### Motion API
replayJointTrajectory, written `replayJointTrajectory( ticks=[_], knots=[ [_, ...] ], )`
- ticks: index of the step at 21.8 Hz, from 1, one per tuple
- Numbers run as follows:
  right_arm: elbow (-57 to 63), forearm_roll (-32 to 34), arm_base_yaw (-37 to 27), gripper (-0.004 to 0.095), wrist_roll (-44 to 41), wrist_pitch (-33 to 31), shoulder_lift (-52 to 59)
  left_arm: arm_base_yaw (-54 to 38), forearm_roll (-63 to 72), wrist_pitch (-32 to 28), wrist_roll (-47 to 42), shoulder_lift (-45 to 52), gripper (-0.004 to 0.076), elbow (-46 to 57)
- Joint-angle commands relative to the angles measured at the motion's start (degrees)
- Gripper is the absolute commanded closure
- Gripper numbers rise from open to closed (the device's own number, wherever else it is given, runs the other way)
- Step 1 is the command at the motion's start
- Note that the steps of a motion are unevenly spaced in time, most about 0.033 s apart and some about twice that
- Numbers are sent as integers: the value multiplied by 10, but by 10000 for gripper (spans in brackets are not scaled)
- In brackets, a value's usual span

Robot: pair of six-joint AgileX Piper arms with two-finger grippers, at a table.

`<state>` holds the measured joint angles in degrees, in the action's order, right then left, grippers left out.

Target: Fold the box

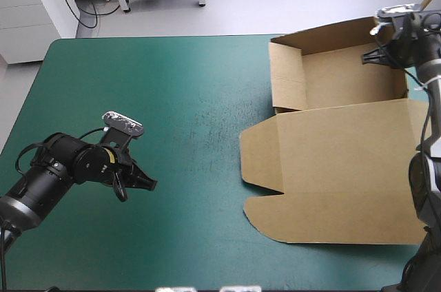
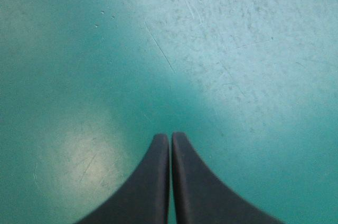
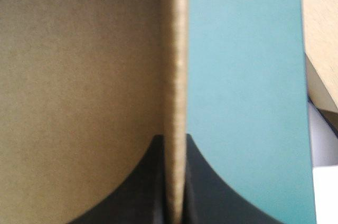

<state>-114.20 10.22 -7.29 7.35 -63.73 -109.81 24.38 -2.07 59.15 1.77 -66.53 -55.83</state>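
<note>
Box [image 1: 331,168] open at far right of the bench [image 1: 138,85], one wall pinched

We see the box as a tray w/ walls raised at the bench's far-right corner, its lid lying flat toward the near edge. The right gripper [image 3: 174,137] has its black fingers [image 3: 206,192] clenched on a raised wall's edge, brown board on one side, teal-green cover on the other. The left gripper [image 2: 170,135] sits well apart over bare cover nr the left edge, fingers pressed together, grasping nothing
</note>
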Motion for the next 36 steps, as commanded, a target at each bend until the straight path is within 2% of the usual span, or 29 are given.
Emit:
replayJointTrajectory(
  ticks=[1, 5, 9, 12, 16, 19, 21, 23, 24, 29, 31, 32, 33, 34, 36],
  knots=[
    [-20, -15, -56, 929, 5, 20, 31, 3, -3, -17, -4, 15, 731, -13],
    [-19, -91, -140, 929, 3, 9, 7, 3, -3, -17, -4, 15, 731, -13],
    [-19, -86, -164, 922, 3, 8, -20, 3, -3, -17, -4, 15, 731, -13],
    [-19, -85, -168, 863, 3, 26, -25, 3, -2, -15, -4, 15, 731, -13],
    [-19, -84, -168, 669, 3, 47, -25, 3, 1, -8, -4, 15, 731, -13],
    [-19, -84, -168, 478, -4, 48, -25, 3, 1, 4, -4, 15, 731, -13],
    [-19, -84, -168, 288, -4, 46, -25, 3, -1, 11, -4, 15, 731, -13],
    [-21, -84, -168, 183, -4, 38, -25, 3, -1, 11, -4, 15, 731, -13],
    [-24, -84, -168, 179, -2, 33, -25, 3, -1, 11, -4, 15, 731, -13],
    [-60, -102, -168, 190, 21, -22, -4, 3, -1, 9, -13, 15, 731, -13],
    [-69, -131, -168, 260, 37, -33, 18, 3, -1, 7, -13, 15, 731, -13],
    [-70, -161, -168, 391, 39, -33, 36, 3, -1, 4, -13, 15, 731, -13],
    [-70, -173, -168, 467, 39, -33, 46, 3, -1, 3, -13, 15, 731, -13],
    [-70, -207, -167, 687, 47, -33, 62, 3, -1, 0, -13, 15, 731, -13],
    [-70, -249, -162, 919, 62, -33, 86, 3, -1, 0, -13, 15, 731, -13]
  ],
)
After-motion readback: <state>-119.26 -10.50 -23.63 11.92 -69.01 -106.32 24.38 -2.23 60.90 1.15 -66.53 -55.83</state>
